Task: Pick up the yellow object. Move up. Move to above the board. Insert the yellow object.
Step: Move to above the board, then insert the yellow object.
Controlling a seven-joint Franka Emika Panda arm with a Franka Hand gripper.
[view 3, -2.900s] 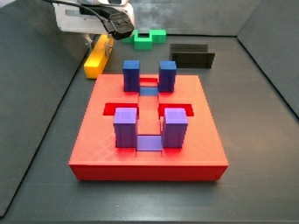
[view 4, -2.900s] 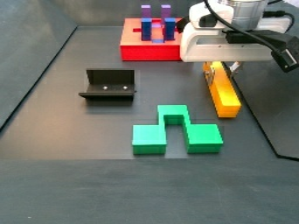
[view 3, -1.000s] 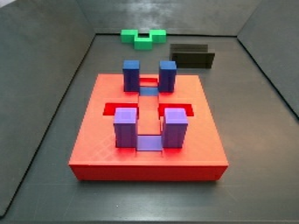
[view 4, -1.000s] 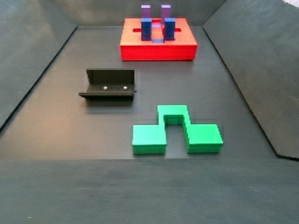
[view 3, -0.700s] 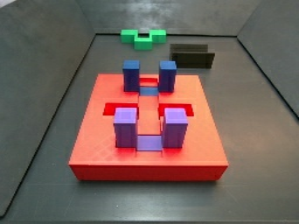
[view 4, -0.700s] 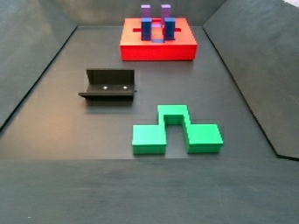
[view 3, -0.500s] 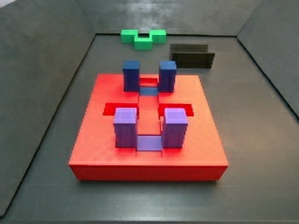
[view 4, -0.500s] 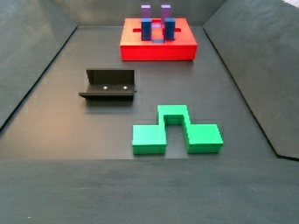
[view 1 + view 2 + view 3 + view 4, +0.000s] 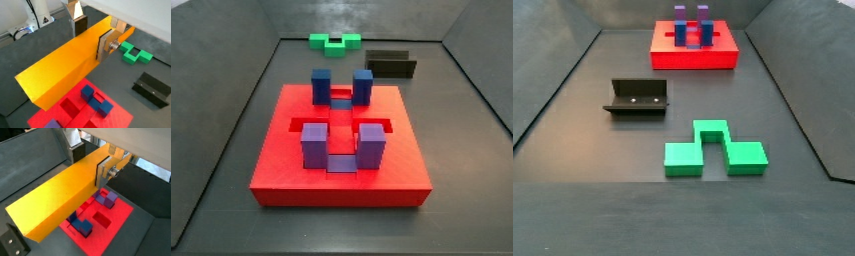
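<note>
I had the gripper (image 9: 91, 31), out of frame in both side views, clamped w/ its fingers (image 9: 105, 44) on the yellow object (image 9: 70, 62), held level high above the board (image 9: 77, 116), presumably to clear its posts (image 9: 81, 225) before insertion.

A green notched plastic block (image 9: 714, 155) lies flat on the dark grey worktop (image 9: 593, 210). Near it stands the fixture (image 9: 636, 97), a dark L-shaped bracket, upright and apart from the block.
</note>
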